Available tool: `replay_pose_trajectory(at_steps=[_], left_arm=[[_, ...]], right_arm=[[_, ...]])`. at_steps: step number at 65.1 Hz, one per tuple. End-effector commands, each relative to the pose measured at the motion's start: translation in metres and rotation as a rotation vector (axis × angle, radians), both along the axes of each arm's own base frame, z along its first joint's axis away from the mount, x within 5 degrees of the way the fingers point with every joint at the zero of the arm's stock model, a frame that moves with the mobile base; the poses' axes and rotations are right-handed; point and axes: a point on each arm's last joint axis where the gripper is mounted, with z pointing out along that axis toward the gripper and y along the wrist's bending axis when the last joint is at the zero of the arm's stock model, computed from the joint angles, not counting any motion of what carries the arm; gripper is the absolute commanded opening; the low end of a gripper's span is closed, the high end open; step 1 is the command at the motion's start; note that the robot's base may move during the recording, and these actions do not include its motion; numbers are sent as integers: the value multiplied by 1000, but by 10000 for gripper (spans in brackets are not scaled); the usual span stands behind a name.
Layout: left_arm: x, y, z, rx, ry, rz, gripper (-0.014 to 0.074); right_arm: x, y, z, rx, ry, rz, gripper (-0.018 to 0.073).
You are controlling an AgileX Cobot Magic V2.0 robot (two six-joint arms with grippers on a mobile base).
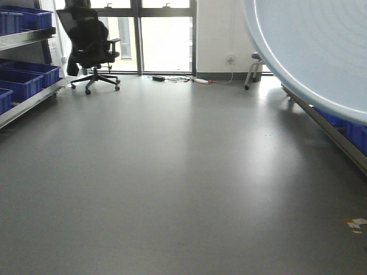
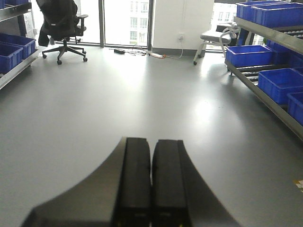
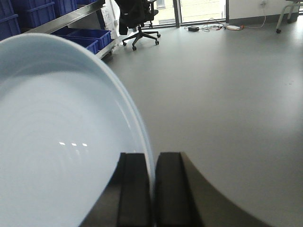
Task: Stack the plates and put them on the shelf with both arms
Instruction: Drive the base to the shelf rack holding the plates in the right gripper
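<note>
We saw right end effector pinching plate rim; left end effector clenched, empty. We judged stacking, shelf placement undone.

Daylight pours through the windows at the far wall, and a pale building shows through them. The floor carries a wide pale sheen below them, dimming toward the cameras. The chair is backlit, nearly a silhouette. The plate is soft and out of focus close to the front lens; the right wrist view shows three small glints on it. The left end effector and right end effector look dark and blurred.
</note>
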Motion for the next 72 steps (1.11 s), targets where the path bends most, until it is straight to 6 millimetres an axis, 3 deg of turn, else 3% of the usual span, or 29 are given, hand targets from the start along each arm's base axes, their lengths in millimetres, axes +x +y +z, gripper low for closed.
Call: replay_pose_trajectory(at_steps=[1,72], left_arm=[[1,2,18,-22,-99,26,82],[1,2,18,-22,-97,26,82]], right_arm=[[0,-2,19,28,-122,-26,48],[0,-2,19,28,-122,-26,48]])
